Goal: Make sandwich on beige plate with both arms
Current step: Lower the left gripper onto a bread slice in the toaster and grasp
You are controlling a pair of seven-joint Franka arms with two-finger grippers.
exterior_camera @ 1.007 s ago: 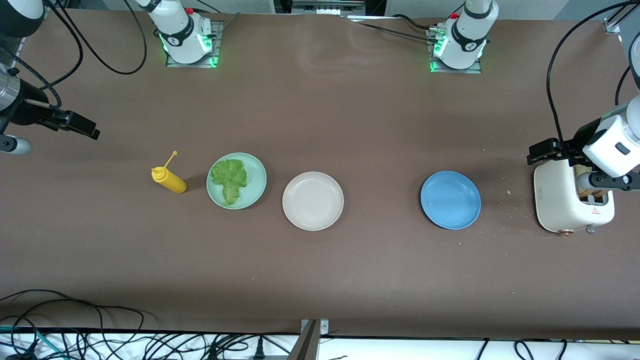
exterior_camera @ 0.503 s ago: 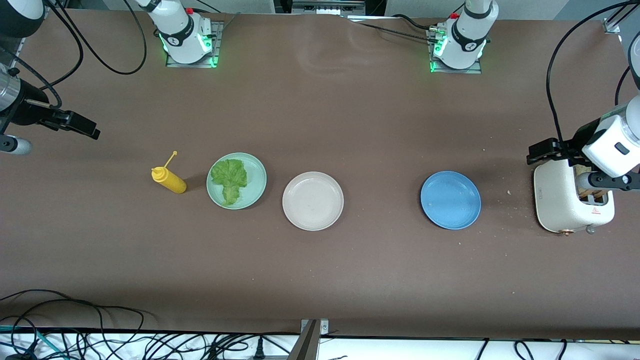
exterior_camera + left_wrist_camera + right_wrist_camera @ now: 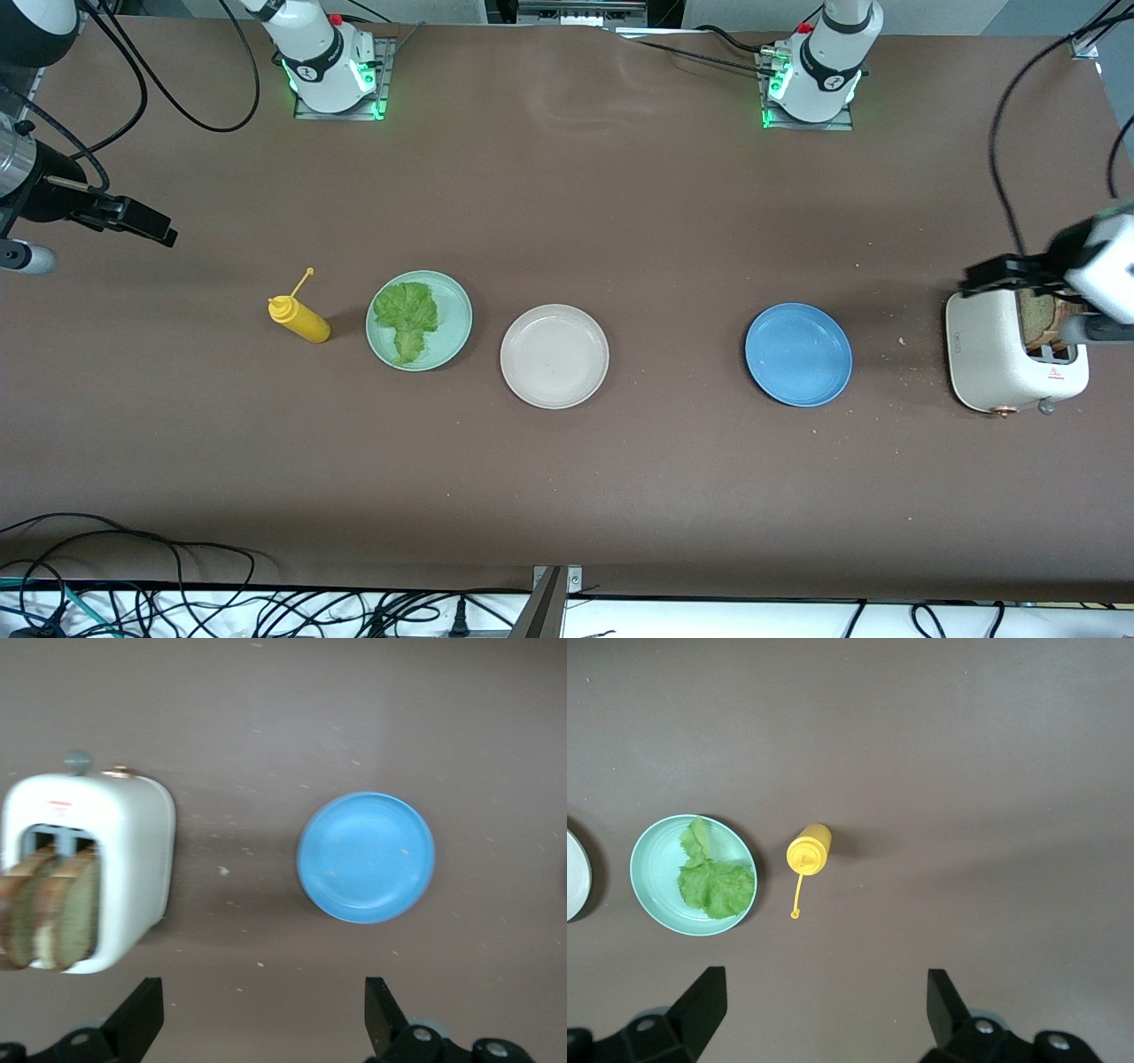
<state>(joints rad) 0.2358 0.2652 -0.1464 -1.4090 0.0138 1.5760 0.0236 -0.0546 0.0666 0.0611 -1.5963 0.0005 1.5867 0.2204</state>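
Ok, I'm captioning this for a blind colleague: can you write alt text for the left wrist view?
The open left gripper hangs over a brown table between a white toaster and an empty blue plate. Two bread slices stand side by side in the toaster's slots.

Beige plate (image 3: pixel 555 355) lies open from above; mint plate (image 3: pixel 419 320) just beside at ten o'clock, blue plate (image 3: pixel 798 354) well apart at three.

Round blue plate (image 3: pixel 798 354) right of centre; round mint-green plate (image 3: pixel 447 341) left of centre, yellow squeeze bottle (image 3: pixel 301 321) at its left; white toaster (image 3: pixel 992 354) at right edge; brown desk (image 3: pixel 567 496).
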